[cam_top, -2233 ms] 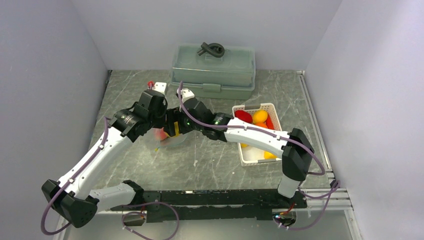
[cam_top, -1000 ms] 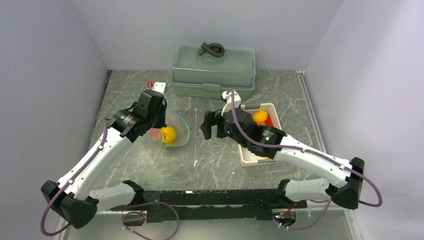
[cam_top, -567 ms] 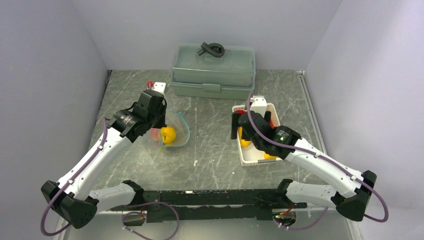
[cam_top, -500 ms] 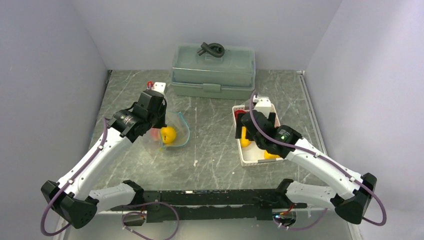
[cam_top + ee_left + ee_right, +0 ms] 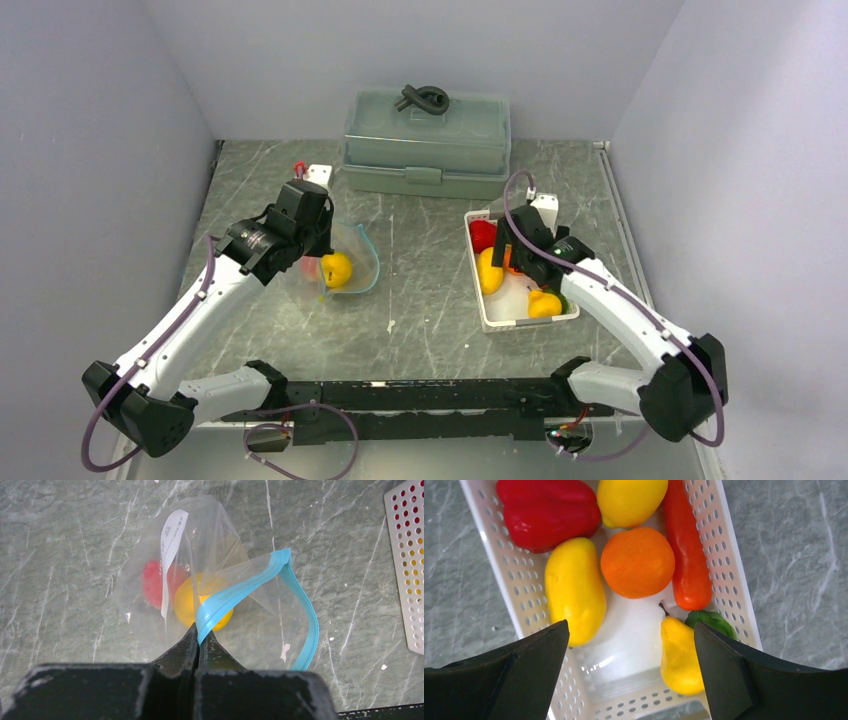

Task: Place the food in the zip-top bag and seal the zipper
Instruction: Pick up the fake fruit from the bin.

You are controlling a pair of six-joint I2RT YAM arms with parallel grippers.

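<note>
The clear zip-top bag (image 5: 358, 268) lies left of centre, its mouth standing open. My left gripper (image 5: 200, 631) is shut on the teal zipper (image 5: 250, 586) at the bag's near edge. Inside the bag are a yellow fruit (image 5: 192, 602) and a pinkish-red one (image 5: 150, 577). My right gripper (image 5: 631, 627) hangs open and empty over the white basket (image 5: 732, 575). The basket holds more food: a red pepper (image 5: 544, 510), a lemon (image 5: 631, 500), an orange (image 5: 637, 562), a long red piece (image 5: 686, 555), a yellow mango (image 5: 574, 587), a pear (image 5: 680, 652) and a green piece (image 5: 714, 622).
A grey-green lidded box (image 5: 427, 140) with a dark knotted handle stands at the back centre. A small red-and-white part of my left wrist shows near the back left. Walls close in the marble tabletop on three sides.
My right arm has swung away from the bag to the right and now hovers open over the basket. A yellow fruit now shows in the bag. The left arm has stayed still.
</note>
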